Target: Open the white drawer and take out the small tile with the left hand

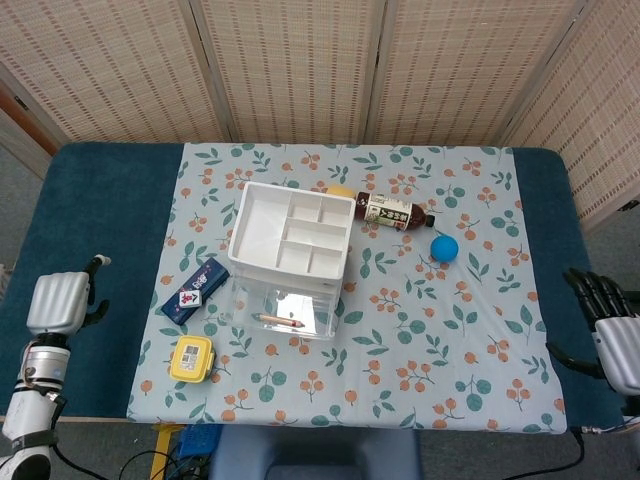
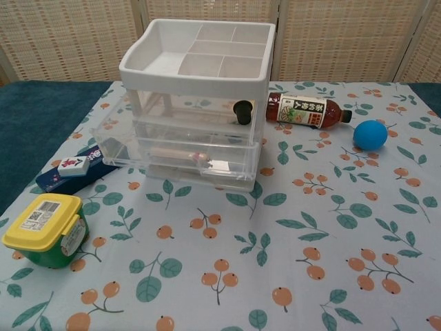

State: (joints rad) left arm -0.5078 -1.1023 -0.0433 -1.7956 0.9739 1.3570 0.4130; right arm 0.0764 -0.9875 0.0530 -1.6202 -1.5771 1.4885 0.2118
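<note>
Tile atop blue box.

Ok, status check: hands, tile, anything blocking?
Left hand empty, at table's left edge. Right hand idle at right edge. Small tile out, resting on the blue box beside the drawer unit. Nothing blocking.

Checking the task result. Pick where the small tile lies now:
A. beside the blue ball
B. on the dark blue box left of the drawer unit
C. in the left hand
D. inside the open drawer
B: the tile rests on top of the dark blue box left of the drawer unit, while the left hand is away at the table edge, holding nothing.
</note>
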